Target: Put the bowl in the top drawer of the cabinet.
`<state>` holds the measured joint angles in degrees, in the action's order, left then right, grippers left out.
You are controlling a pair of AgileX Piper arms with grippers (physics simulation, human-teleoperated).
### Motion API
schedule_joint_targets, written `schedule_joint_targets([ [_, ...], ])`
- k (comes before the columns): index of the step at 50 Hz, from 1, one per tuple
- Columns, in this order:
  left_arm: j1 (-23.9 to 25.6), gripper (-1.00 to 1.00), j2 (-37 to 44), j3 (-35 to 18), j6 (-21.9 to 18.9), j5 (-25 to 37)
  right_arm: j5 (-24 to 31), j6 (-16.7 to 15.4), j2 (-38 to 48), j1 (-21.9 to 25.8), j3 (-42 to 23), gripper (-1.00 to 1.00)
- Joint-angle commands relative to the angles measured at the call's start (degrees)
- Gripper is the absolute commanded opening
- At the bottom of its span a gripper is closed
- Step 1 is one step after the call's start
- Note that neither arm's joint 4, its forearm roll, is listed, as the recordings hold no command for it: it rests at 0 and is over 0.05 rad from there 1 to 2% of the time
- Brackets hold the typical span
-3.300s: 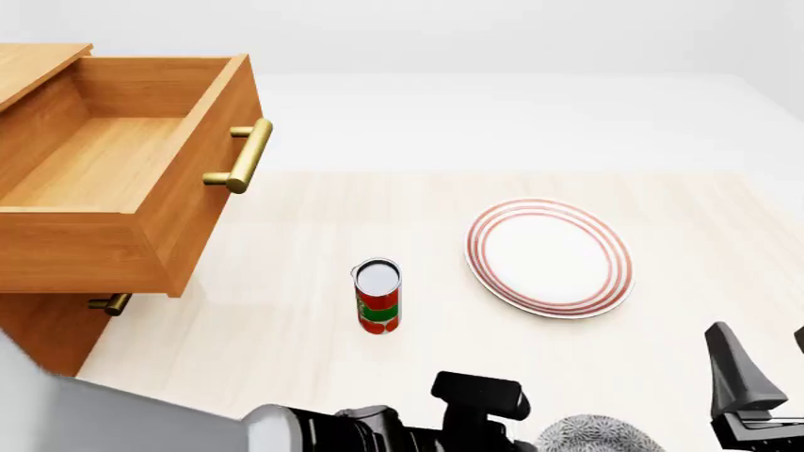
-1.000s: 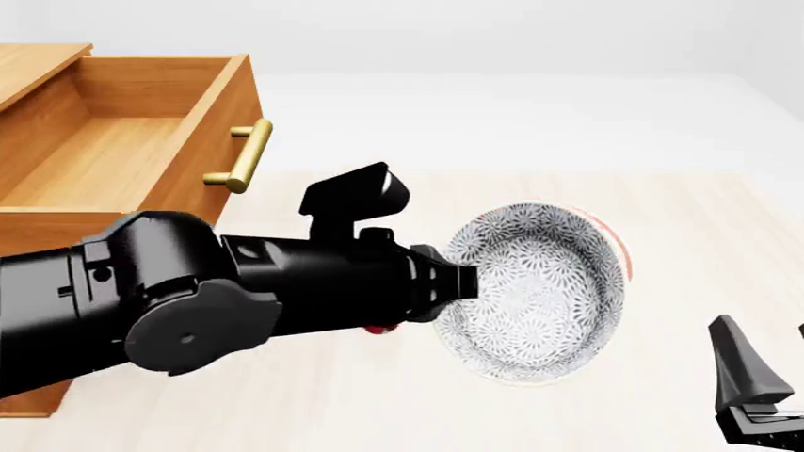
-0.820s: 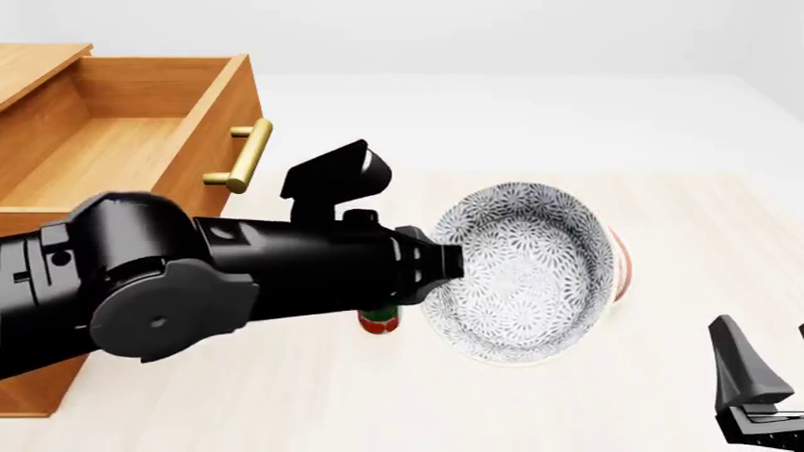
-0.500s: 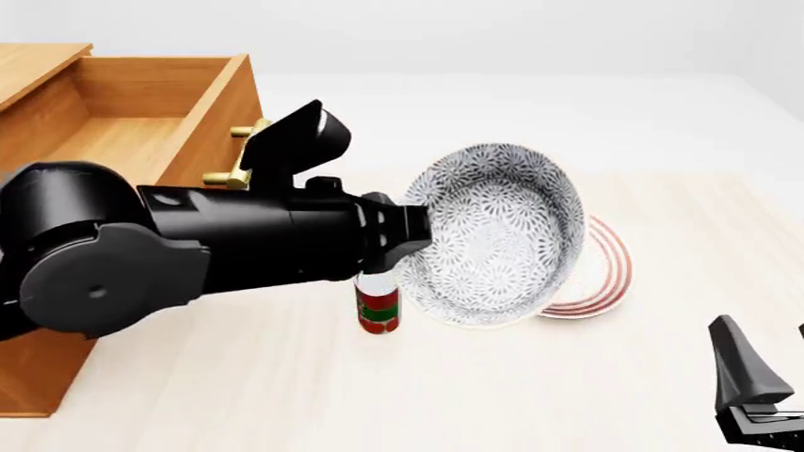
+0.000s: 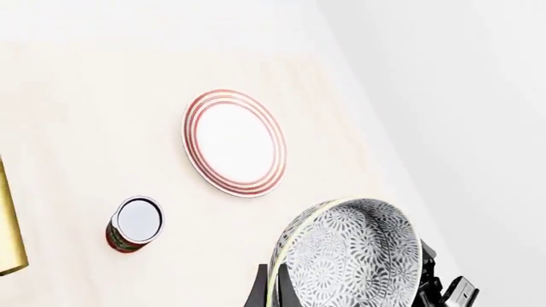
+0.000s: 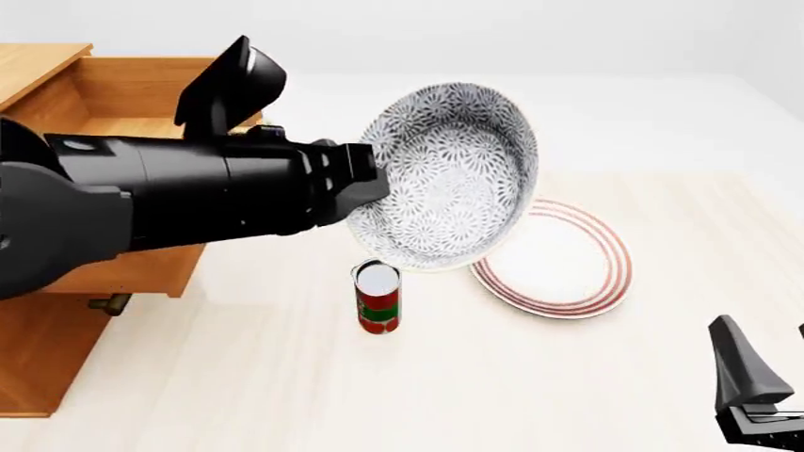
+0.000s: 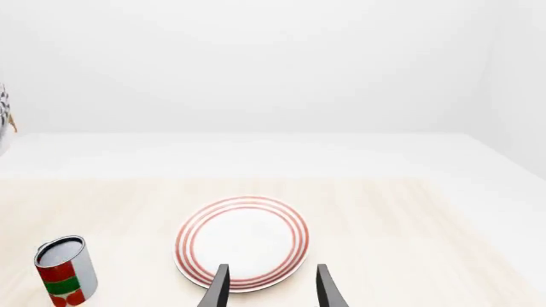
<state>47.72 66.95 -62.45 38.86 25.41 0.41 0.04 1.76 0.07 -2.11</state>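
The bowl (image 6: pixel 450 174), white with a dense dark floral pattern, hangs tilted on its side in the air, above the can and just right of the open top drawer (image 6: pixel 132 94). My left gripper (image 6: pixel 361 185) is shut on the bowl's rim. The left wrist view shows the bowl (image 5: pixel 351 254) close up, with one finger (image 5: pixel 261 293) against its outer wall. The orange-brown cabinet (image 6: pixel 36 369) stands at the far left. My right gripper (image 7: pixel 271 289) is open and empty, low at the near right, pointing at the plate.
A red-and-green can (image 6: pixel 377 298) stands upright below the bowl. A white plate with red rings (image 6: pixel 563 262) lies flat to the right of it. My left arm hides the drawer's front and most of its brass handle (image 5: pixel 7 231).
My left arm has lifted the bowl up and to the left, off the plate's area toward the open drawer. The right gripper has stayed still.
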Motion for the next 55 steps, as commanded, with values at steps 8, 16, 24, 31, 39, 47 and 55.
schedule_joint_targets([
  [8,-4.0,-1.00,-3.4,-2.2,-0.9,2.8,0.0,0.0,0.0,0.0,0.0,1.00],
  [16,-5.8,-1.00,-4.9,-3.4,-1.0,4.3,0.0,0.0,0.0,0.0,0.0,1.00],
  [24,-8.0,-1.00,-6.5,-4.6,-1.5,5.9,0.0,0.0,0.0,0.0,0.0,1.00],
  [31,-10.1,-1.00,-7.1,-5.8,-2.0,7.2,0.0,0.0,0.0,0.0,0.0,1.00],
  [39,-12.5,-1.00,-7.2,-8.0,-2.8,8.7,0.0,0.0,0.0,0.0,0.0,1.00],
  [47,-14.7,-1.00,-8.1,-9.7,-2.8,10.0,0.0,0.0,0.0,0.0,0.0,1.00],
  [55,-16.9,-1.00,-8.9,-11.2,-2.8,11.4,0.0,0.0,0.0,0.0,0.0,1.00],
])
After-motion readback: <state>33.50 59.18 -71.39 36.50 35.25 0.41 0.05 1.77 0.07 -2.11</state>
